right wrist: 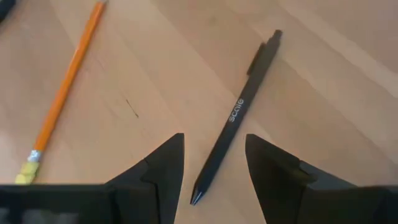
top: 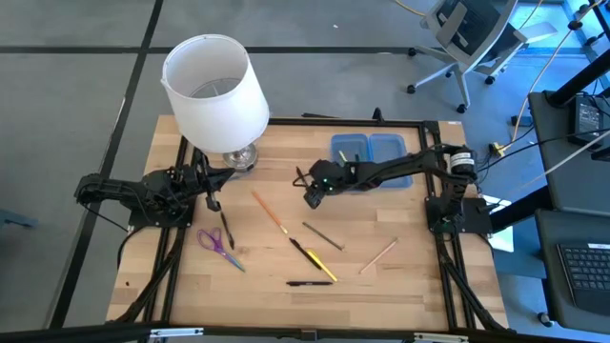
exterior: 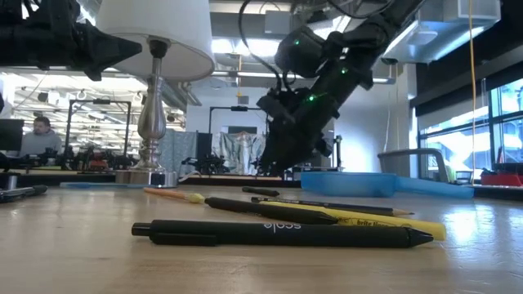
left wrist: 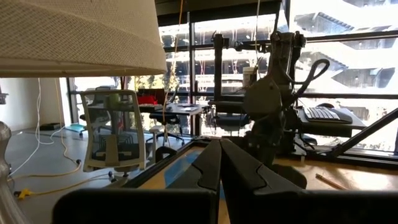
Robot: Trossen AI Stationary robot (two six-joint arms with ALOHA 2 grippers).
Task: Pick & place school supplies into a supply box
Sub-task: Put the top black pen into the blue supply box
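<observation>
Pens [top: 311, 255] and scissors [top: 218, 245] mostly on your bench [top: 400, 276]; right tool [right wrist: 214, 163] part open over black pen [right wrist: 236, 115], left tool [left wrist: 220, 163] closed, empty.

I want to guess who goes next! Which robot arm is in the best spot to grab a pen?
Probably the right arm. Its gripper hangs open right over a black pen on the table. The left gripper waits shut beside the lamp, over no pen.
</observation>
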